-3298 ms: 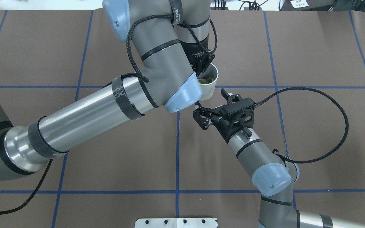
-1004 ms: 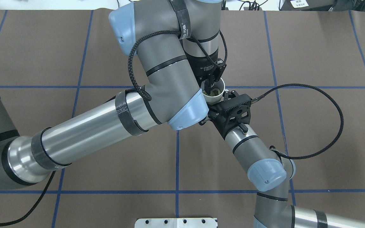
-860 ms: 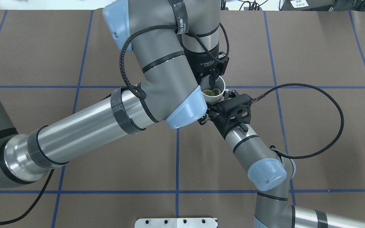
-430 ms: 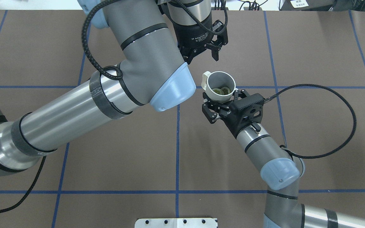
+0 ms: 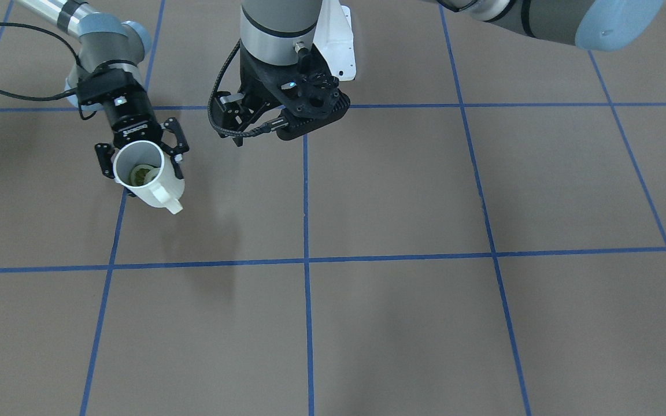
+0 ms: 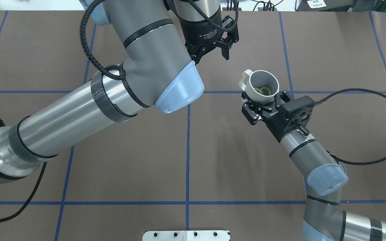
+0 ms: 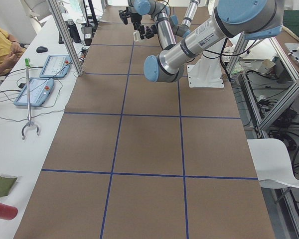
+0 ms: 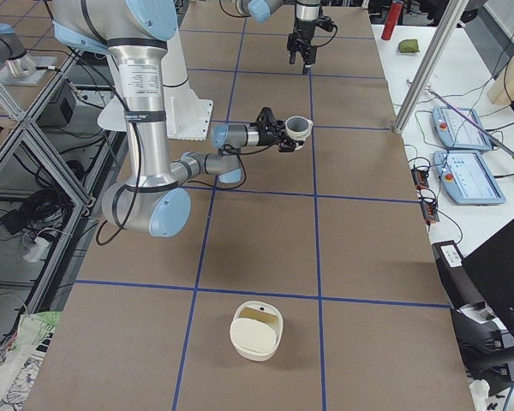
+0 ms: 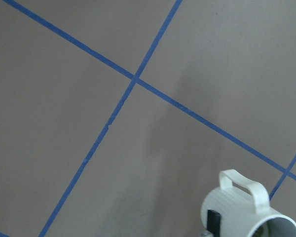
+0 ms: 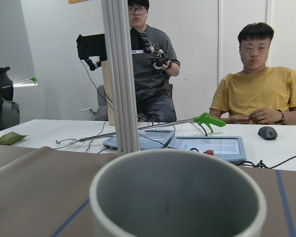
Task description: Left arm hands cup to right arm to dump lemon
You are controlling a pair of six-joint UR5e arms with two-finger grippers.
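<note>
Cup: gripped between the right fingers and raised clear of the tabletop. Its shadow falls on the brown surface beside it in the front view.

Right fingers pinch the cup's outer wall from two sides, low on the body. Mouth faces up with a slight tilt. The handle sticks out on the side away from the right wrist, toward the left fingers.

Lemon slices: yellow-green, lying at the bottom of the cup; count unclear.

Left fingers are spread wide with nothing between them. They hang above the tabletop, well apart from the cup.

In the left wrist view the cup's handle and rim show at the lower right corner.

White tub: on the tabletop, far from both pairs of fingers.
</note>
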